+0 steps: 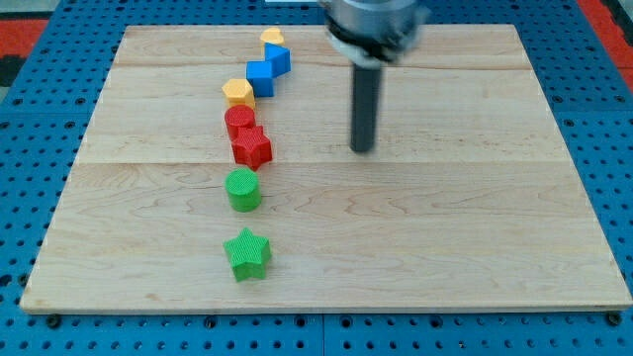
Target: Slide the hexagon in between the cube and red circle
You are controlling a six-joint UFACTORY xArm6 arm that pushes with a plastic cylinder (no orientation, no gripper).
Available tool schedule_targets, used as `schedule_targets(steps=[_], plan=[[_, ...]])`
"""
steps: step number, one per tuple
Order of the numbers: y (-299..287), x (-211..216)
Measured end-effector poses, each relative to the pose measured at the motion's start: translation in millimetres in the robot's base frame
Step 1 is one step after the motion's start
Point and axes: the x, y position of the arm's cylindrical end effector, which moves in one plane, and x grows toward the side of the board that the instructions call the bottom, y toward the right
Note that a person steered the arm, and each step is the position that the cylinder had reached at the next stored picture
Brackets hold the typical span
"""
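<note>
A yellow hexagon [237, 92] lies left of centre near the view's top, touching a blue cube [260, 77] above and to its right and a red circle [239, 122] just below it. My tip [363, 148] stands on the board well to the right of these blocks, about level with the red star [251, 146], touching none.
A second blue block [278, 59] and a yellow block [272, 39] sit above the cube. Below the red star are a green circle [242, 189] and a green star [247, 254]. The wooden board [475, 247] lies on a blue perforated table.
</note>
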Motion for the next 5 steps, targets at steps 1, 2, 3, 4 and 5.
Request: schedule_targets(steps=[1,2,3,4,5], plan=[[5,134],[-16,154],[-108,154],[-246,148],[-310,96]])
